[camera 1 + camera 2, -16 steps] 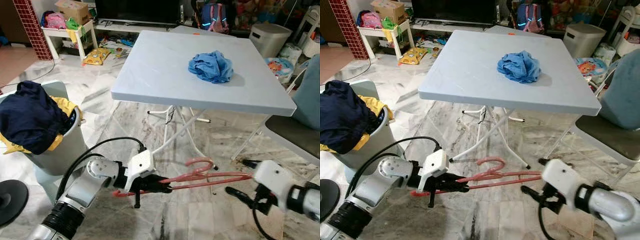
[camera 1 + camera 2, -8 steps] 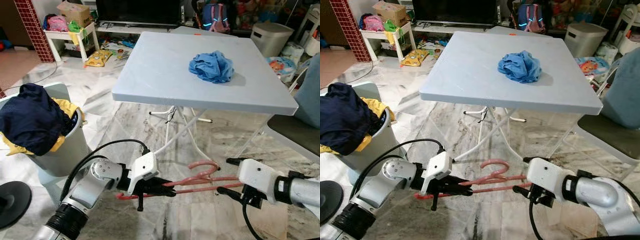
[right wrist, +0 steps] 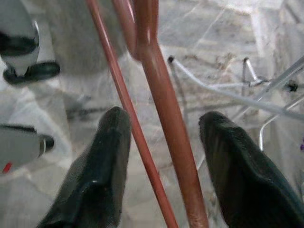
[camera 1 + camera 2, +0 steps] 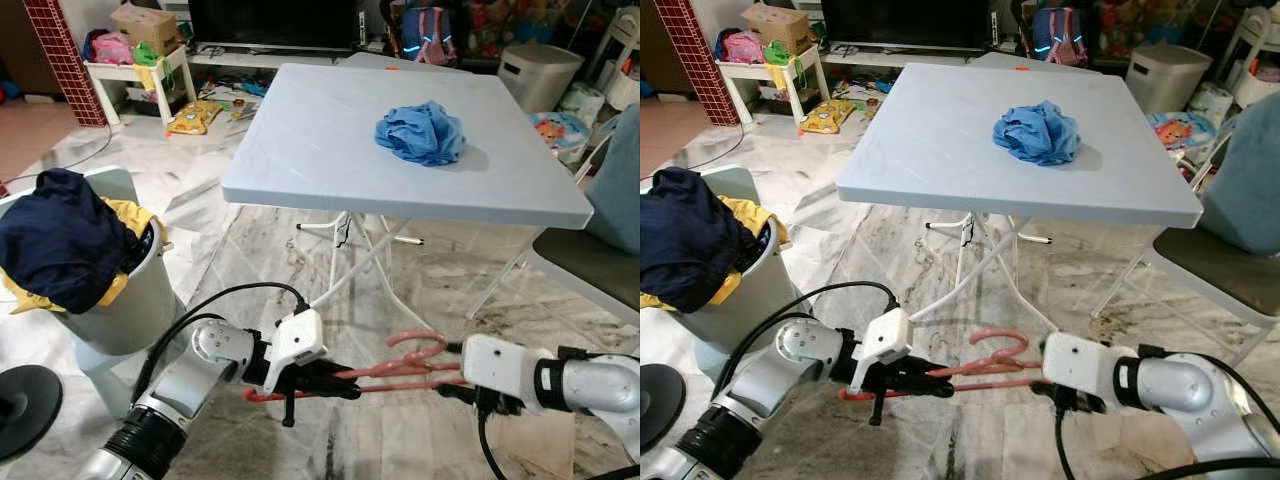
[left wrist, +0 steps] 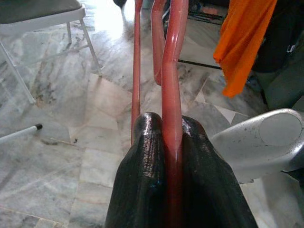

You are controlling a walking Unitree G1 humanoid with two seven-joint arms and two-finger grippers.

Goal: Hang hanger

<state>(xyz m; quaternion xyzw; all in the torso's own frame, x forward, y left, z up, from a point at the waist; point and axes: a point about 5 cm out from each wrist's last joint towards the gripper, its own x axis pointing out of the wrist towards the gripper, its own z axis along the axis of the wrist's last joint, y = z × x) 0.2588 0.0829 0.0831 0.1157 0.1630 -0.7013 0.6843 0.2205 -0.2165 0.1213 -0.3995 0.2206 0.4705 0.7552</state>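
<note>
A pink-red hanger [image 4: 400, 371] hangs level well above the marble floor, in front of the table, with its hook [image 4: 425, 343] turned up. My left gripper [image 4: 338, 384] is shut on one end of it; the left wrist view shows both black fingers [image 5: 149, 156] pinching the upper bar [image 5: 172, 85]. At the hanger's other end my right gripper [image 4: 452, 388] is open. In the right wrist view its two fingers [image 3: 107, 161] stand apart with the hanger's bars [image 3: 159, 90] running between them, touching neither.
A pale blue folding table [image 4: 320, 150] stands ahead with a crumpled blue cloth [image 4: 420, 132] on it; its white legs [image 4: 365, 255] lie just beyond the hanger. A grey bin [image 4: 125, 300] heaped with dark clothes is at left, a chair [image 4: 585, 265] at right.
My right gripper has moved slightly left at the hanger's end, and its fingers still straddle the bars. The left gripper still holds the hanger, shifted slightly right.
</note>
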